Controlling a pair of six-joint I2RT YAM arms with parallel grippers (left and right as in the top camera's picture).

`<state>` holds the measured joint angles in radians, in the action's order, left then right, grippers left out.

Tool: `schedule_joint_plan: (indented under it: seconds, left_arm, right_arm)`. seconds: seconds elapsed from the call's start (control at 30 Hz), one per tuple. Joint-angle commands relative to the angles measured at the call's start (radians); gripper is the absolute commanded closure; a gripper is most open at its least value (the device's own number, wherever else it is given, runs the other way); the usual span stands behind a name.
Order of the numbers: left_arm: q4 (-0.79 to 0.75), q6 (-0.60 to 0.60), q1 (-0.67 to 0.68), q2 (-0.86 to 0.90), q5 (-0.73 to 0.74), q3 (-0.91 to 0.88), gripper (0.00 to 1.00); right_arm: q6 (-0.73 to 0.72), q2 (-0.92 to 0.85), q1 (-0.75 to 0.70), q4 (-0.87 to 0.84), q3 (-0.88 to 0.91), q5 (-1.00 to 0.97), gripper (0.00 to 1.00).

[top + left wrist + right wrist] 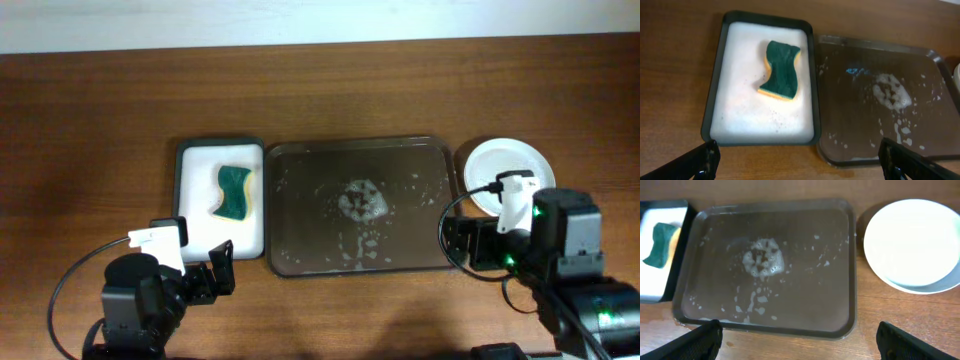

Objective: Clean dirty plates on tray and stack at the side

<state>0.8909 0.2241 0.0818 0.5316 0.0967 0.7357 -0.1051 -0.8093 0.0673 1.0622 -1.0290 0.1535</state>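
A dark grey tray (420, 165) sits mid-table with soapy foam (361, 201) on it and no plate on it. White plates (506, 167) are stacked to its right; they also show in the right wrist view (912, 245). A green and yellow sponge (233, 192) lies in a small white-bottomed tray (192, 165); it also shows in the left wrist view (782, 68). My left gripper (799, 167) is open and empty near the front edge, below the sponge tray. My right gripper (799, 342) is open and empty by the right edge of the grey tray (850, 325).
The white-bottomed tray (715, 100) touches the left side of the grey tray (935, 55). Bare wooden table (320, 90) lies behind both trays and in front of them. Cables run from both arms at the front edge.
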Motion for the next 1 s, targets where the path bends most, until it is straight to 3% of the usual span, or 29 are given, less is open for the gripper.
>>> schedule_joint_plan:
  seconds: [0.0, 0.23, 0.37, 0.53, 0.63, 0.97]
  left_arm:
    - [0.014, -0.010, -0.004, -0.005, -0.014, -0.011, 0.01]
    - [0.015, -0.009, -0.004, -0.005, -0.014, -0.011, 0.00]
    - [0.015, -0.009, -0.004, -0.005, -0.014, -0.011, 0.01]
    - [0.015, -0.010, -0.004, -0.005, -0.014, -0.011, 0.01]
    - [0.015, -0.010, -0.004, -0.005, -0.014, -0.011, 0.00]
    - [0.015, -0.010, -0.004, -0.005, -0.014, -0.011, 0.01]
  right_arm:
    - [-0.004, -0.006, 0.006, -0.001, 0.010, -0.020, 0.01]
    - [-0.004, -0.076, 0.004, -0.001, 0.010, -0.020, 0.01]
    - [0.019, 0.078, 0.005, -0.053, 0.031, -0.080, 0.01]
    - [0.049, 0.567, 0.005, -0.490, 0.408, -0.080, 0.01]
    - [0.049, 0.798, 0.005, -0.634, 0.612, -0.080, 0.01]
    - [0.050, 0.806, 0.005, -1.142, 1.020, -0.080, 0.01]
